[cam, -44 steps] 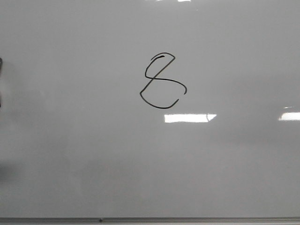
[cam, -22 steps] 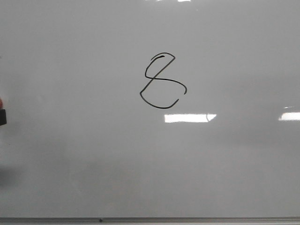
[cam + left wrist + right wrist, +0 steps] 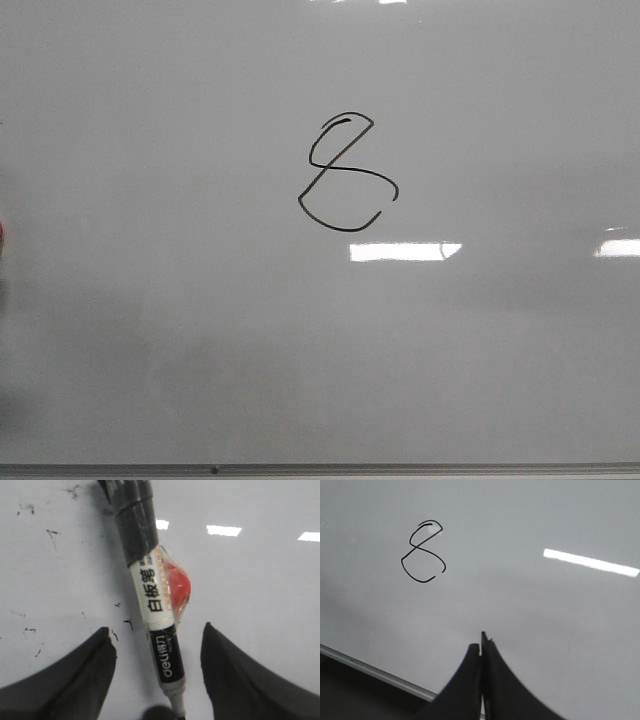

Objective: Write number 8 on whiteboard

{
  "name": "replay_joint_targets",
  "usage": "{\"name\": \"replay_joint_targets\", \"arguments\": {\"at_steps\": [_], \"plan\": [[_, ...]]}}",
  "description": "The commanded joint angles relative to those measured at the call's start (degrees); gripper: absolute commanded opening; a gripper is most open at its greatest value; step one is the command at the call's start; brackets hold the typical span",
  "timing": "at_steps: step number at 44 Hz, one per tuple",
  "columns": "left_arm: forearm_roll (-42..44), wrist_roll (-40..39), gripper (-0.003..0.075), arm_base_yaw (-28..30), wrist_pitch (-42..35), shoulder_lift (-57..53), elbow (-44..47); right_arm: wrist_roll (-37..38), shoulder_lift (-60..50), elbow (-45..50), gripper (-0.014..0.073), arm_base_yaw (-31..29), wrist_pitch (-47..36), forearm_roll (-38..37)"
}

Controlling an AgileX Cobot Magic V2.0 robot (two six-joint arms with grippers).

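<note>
The number 8 [image 3: 345, 172] is drawn in thin black line on the whiteboard [image 3: 150, 350], a little above the middle of the front view. It also shows in the right wrist view [image 3: 422, 555]. My left gripper [image 3: 156, 628] is open, its two fingers wide apart on either side of a black-and-white marker [image 3: 157, 610] that lies on the board without touching them. A red lump [image 3: 177, 582] is taped to the marker. My right gripper [image 3: 481, 640] is shut and empty over the board's lower part, apart from the 8. Neither gripper shows clearly in the front view.
The board's grey metal frame [image 3: 300, 468] runs along the near edge; it also shows in the right wrist view [image 3: 375, 672]. Small black ink specks [image 3: 50, 532] mark the board near the marker. Bright light reflections [image 3: 405, 251] lie below the 8.
A dark object with a red spot at the left edge of the front view has slid almost out of sight. The 8 is unchanged.
</note>
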Motion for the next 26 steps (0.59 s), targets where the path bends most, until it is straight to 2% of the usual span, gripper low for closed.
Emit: {"name": "replay_joint_targets", "arguments": {"at_steps": [1, 8, 12, 17, 26], "plan": [[-0.3, 0.0, 0.0468, 0.2, -12.9, -5.8, 1.7, 0.1, 0.5, -1.5, -0.0067, -0.4, -4.5, 0.8], [2.2, 0.0, 0.0377, 0.2, -12.0, -16.1, 6.4, 0.1, 0.5, -1.5, -0.0067, -0.4, -4.6, 0.8], [5.5, 0.0, 0.0297, 0.2, -7.2, -23.8, 7.4, 0.1, 0.5, -1.5, -0.0067, -0.4, -4.6, 0.8], [8.1, 0.0, 0.0191, 0.2, 6.7, -33.9, 5.8, 0.1, 0.5, -1.5, -0.0067, -0.4, -4.6, 0.8], [13.2, -0.3, -0.0008, 0.2, 40.1, -51.8, -2.9, 0.1, 0.5, -1.5, -0.0067, -0.4, -4.6, 0.8]]}}
